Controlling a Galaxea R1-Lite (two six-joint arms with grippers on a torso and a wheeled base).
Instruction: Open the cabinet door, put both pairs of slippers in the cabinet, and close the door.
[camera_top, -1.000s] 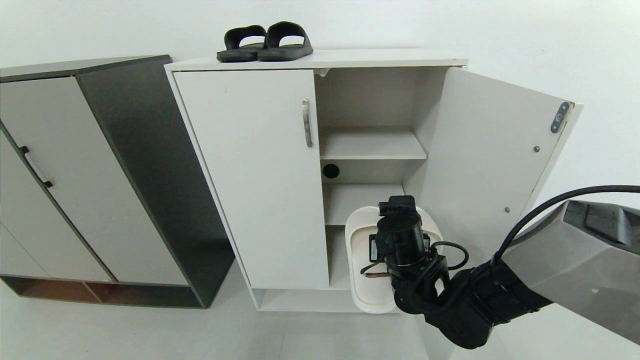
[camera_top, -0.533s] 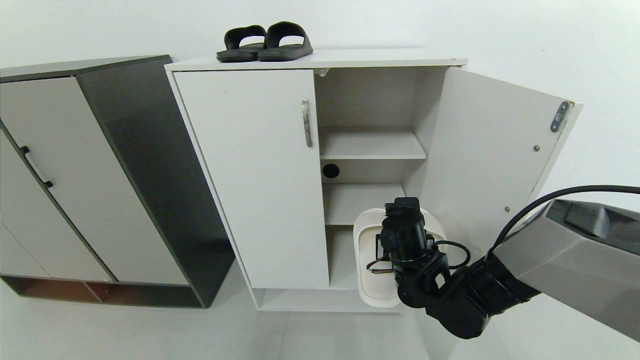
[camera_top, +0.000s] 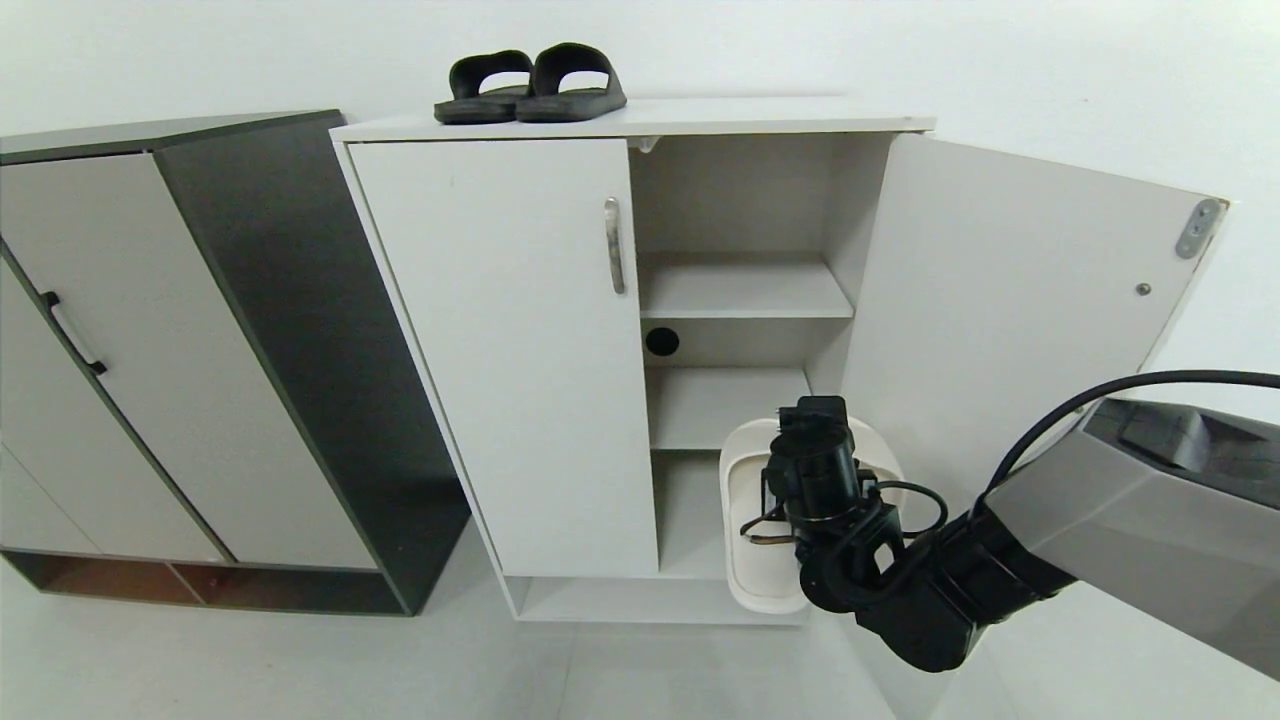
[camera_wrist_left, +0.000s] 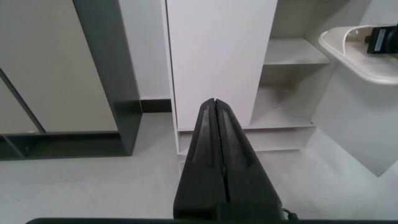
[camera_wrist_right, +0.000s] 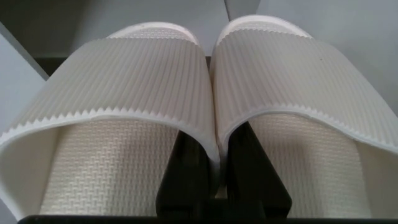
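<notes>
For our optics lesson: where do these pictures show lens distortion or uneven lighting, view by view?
Head view: the white cabinet's upright edges splay outward, a wide-angle effect, and its interior is shaded. Left wrist view: even light, with no hard shadows on the floor. Right wrist view: the white slippers are evenly lit, and the background behind them is darker.

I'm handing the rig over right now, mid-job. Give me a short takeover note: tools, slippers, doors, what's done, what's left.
Left tool: shut, empty, held low facing the cabinet.
Right tool: shut on the white slippers, pinching both straps together, out in front of the cabinet, by the open right door.
Black slippers: on top of the cabinet, above the closed left door.
Done: right door is open; white pair is in the grip.
Left: set the white pair inside, fetch and store the black pair, shut the right door.
</notes>
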